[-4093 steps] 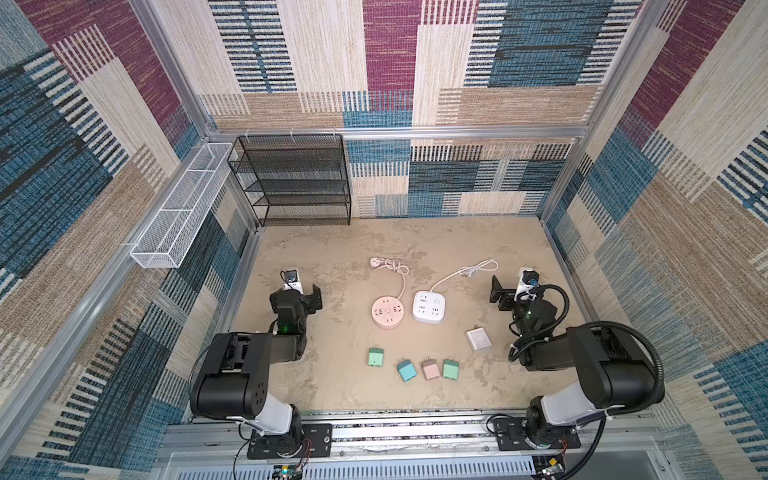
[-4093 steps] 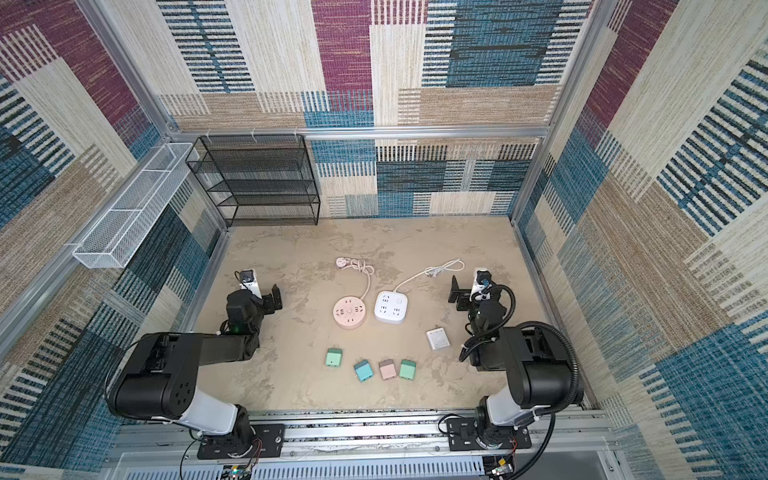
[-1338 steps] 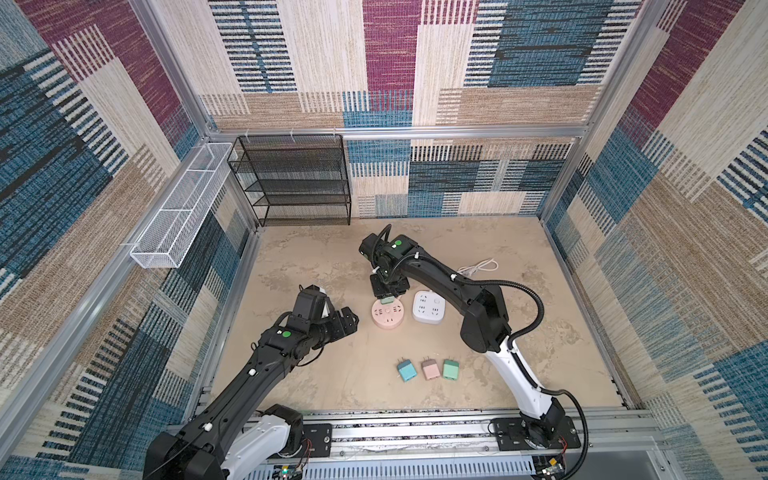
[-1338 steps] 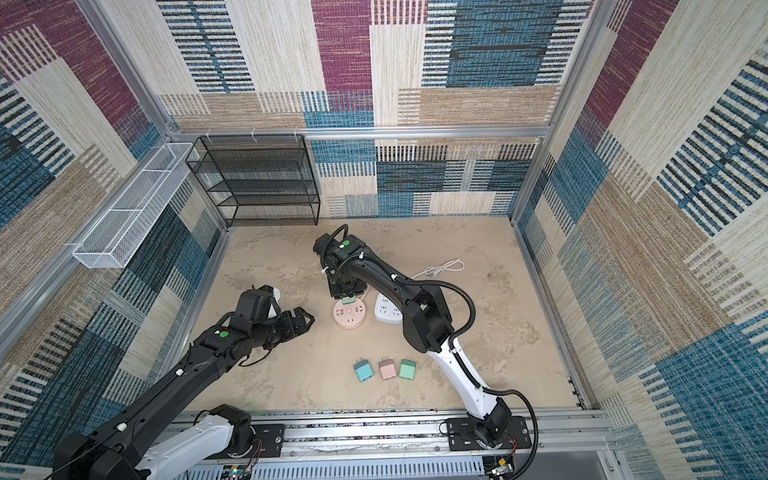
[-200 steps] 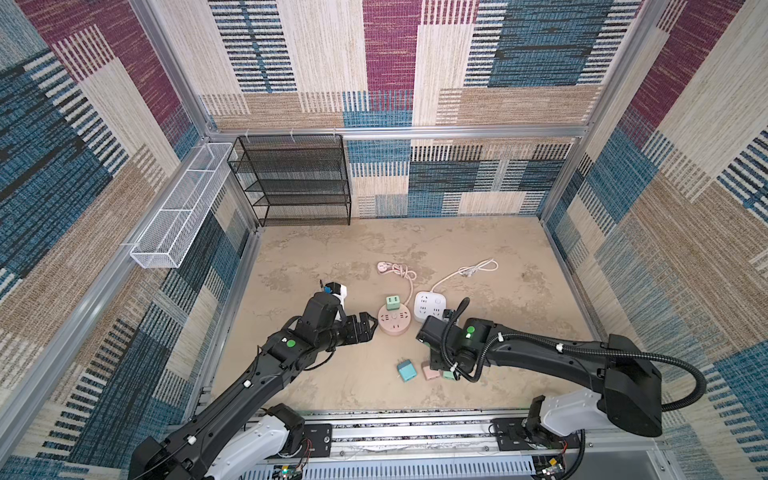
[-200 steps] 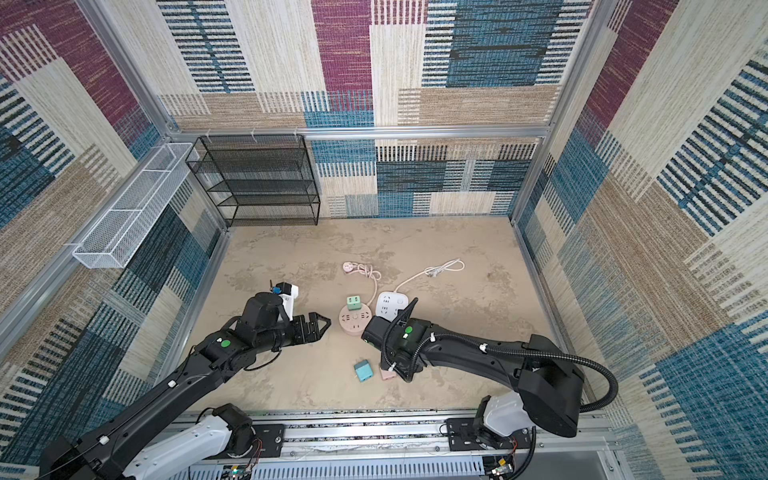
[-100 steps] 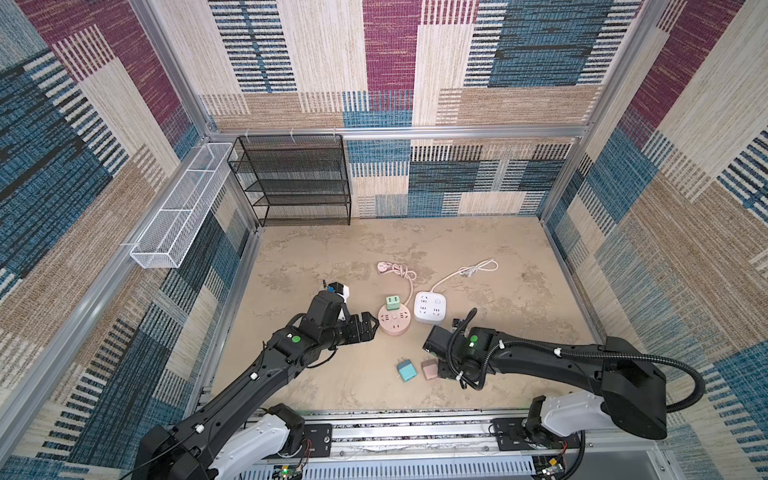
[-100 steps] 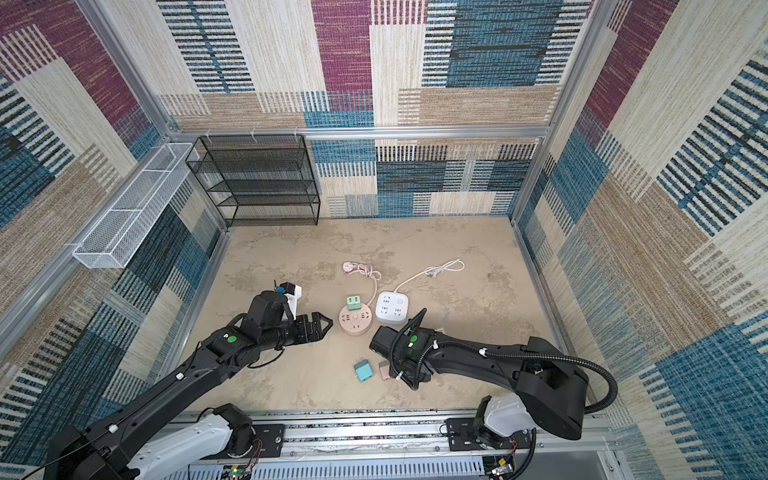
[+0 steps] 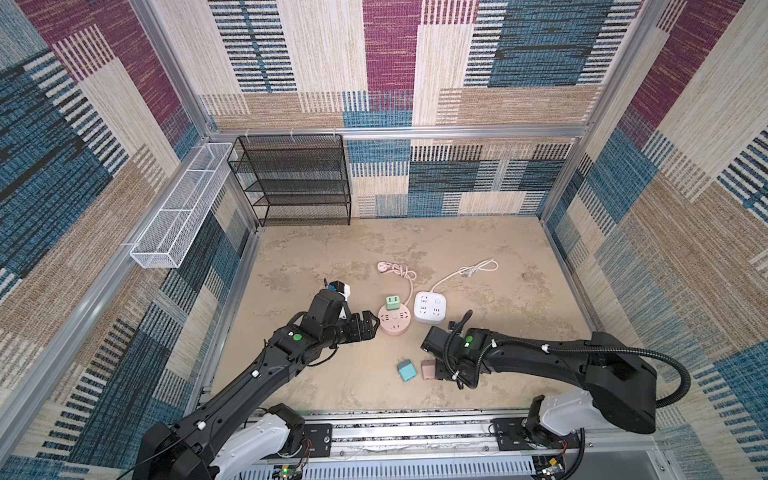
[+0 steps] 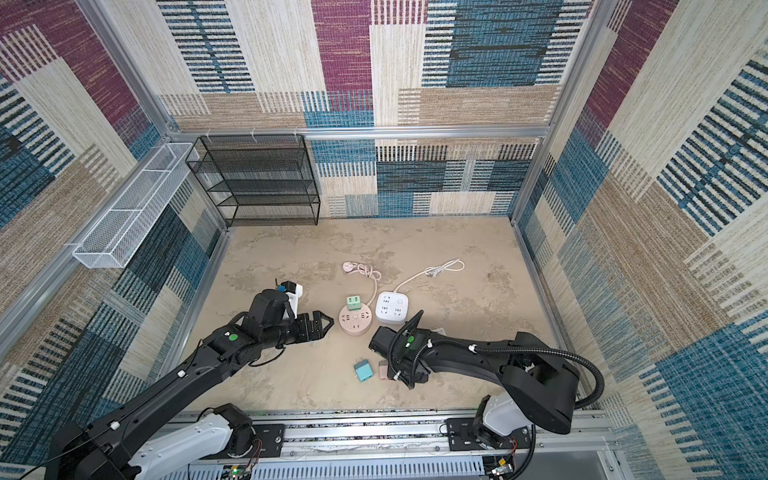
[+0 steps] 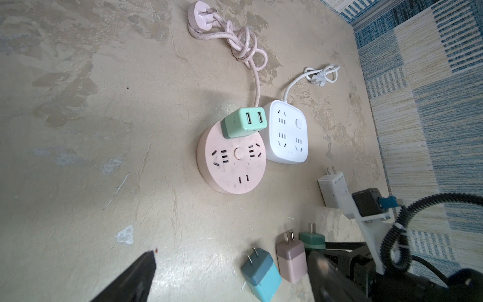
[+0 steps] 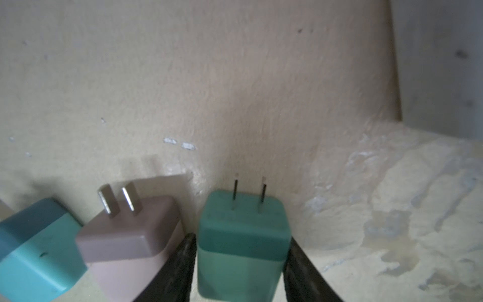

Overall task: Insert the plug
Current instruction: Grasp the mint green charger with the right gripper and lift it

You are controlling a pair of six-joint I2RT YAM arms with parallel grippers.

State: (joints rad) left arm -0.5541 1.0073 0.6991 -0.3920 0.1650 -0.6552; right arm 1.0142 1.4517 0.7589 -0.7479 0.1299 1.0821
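In both top views, low and right of centre, the right tool (image 9: 441, 374) is bending down just beside the pink plug (image 9: 406, 371). Left of centre, the left tool (image 9: 371, 323) is hanging wide open next to the round pink socket (image 9: 395, 328).

In the left wrist view the dark green plug (image 11: 312, 239) is lying on the worktop (image 11: 104, 130), the pink plug (image 11: 291, 257) just beside it.

In the right wrist view the fingers (image 12: 180, 261) are on both sides of the dark green plug, not yet gripping it. The pink plug is crowding one finger, so lifting risks dragging it along. The round pink socket is lying unheld and risks sliding under the push.
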